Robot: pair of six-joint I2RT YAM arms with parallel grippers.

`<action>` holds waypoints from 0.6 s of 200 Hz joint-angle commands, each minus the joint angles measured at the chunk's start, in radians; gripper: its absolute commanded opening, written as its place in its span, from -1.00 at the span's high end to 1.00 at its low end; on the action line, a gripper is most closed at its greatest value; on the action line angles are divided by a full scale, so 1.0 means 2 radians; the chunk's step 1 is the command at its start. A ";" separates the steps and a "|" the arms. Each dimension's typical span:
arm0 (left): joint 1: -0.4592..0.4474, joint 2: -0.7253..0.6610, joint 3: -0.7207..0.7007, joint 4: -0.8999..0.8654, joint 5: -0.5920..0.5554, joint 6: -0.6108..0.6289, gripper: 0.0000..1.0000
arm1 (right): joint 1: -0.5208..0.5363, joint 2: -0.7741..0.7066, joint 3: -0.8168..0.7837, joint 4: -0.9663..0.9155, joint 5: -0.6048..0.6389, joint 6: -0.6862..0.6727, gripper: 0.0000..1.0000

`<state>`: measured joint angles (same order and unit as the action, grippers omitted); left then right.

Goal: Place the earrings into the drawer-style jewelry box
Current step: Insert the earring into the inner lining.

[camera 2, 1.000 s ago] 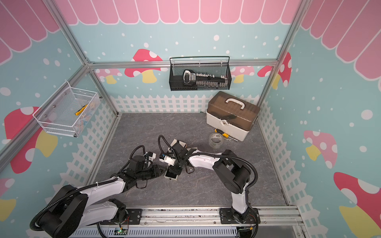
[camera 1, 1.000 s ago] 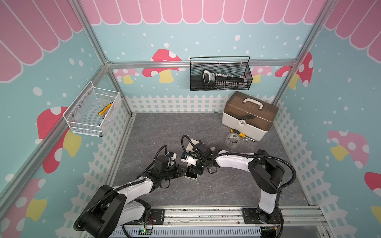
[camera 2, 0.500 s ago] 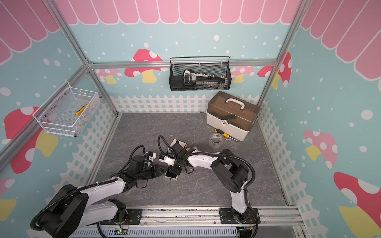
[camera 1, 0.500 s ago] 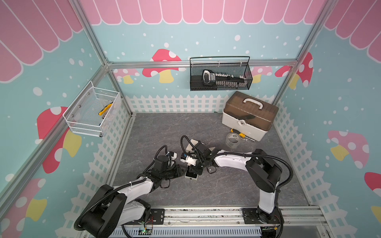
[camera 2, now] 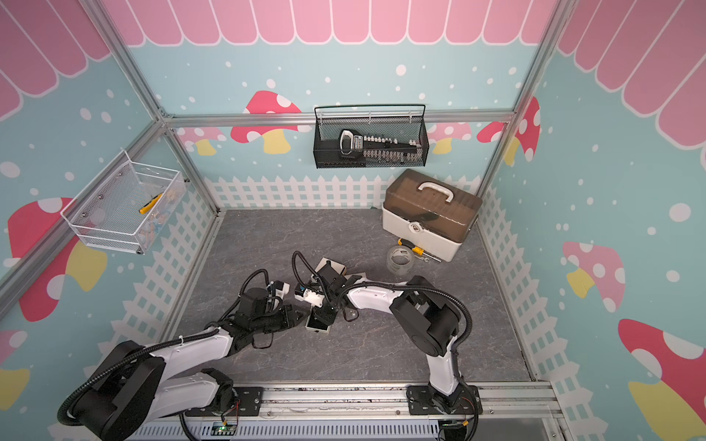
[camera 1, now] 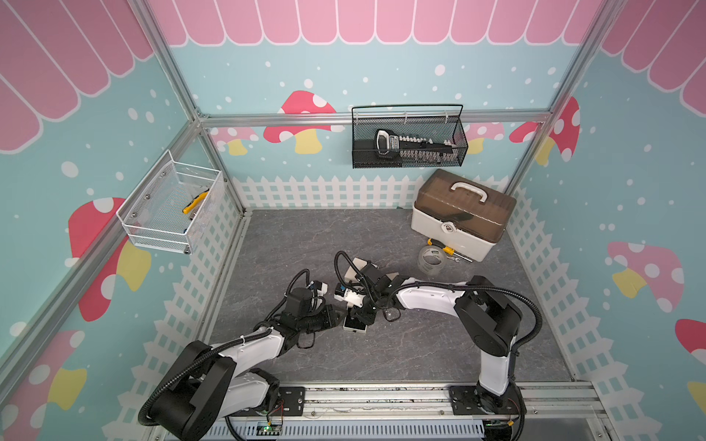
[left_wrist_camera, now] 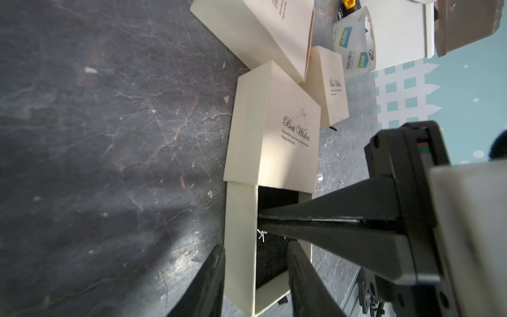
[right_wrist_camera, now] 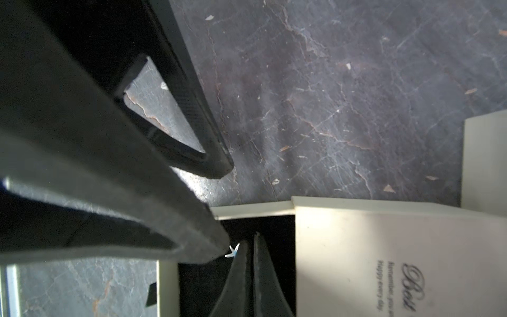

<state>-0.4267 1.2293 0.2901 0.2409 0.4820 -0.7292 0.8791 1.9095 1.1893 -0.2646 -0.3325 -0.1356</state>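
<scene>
Jaws of right gripper (left_wrist_camera: 259,217) pressed together, tips over open drawer (left_wrist_camera: 241,247). One earring (left_wrist_camera: 262,235), tiny white star, no long axis readable, sits over the black lining against a finger's outer side, not pinched. Jaws of left gripper (left_wrist_camera: 255,245) straddle drawer's side wall; clamped or not, can't tell. Long axis of jewelry box (left_wrist_camera: 274,131) roughly front-back, drawer end toward front rail (camera 1: 382,393). Scuffed grey stone-look desk (camera 1: 420,355); teal mushroom walls (camera 1: 630,172).

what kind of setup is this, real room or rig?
Looks like a staged robot test cell, not a real room: aluminium frame holding printed mushroom wall panels, left arm and right arm mounted on a base rail, and props like the toolbox.
</scene>
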 commanded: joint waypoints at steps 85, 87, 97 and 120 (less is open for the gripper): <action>0.006 -0.005 -0.002 0.002 0.003 0.004 0.22 | 0.005 -0.020 0.006 -0.002 0.001 -0.008 0.83; 0.006 -0.006 -0.002 0.000 0.002 0.004 0.22 | 0.005 -0.021 0.005 0.000 0.002 -0.007 0.83; 0.018 -0.013 0.000 -0.005 0.002 0.006 0.21 | 0.005 -0.031 0.003 0.003 0.007 -0.004 0.79; 0.028 -0.032 0.008 -0.033 -0.005 0.019 0.18 | 0.005 -0.062 -0.015 0.029 0.020 0.011 0.68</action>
<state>-0.3943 1.2079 0.2905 0.2218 0.4854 -0.7231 0.8791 1.8763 1.1851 -0.2592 -0.3180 -0.1284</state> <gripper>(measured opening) 0.404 0.148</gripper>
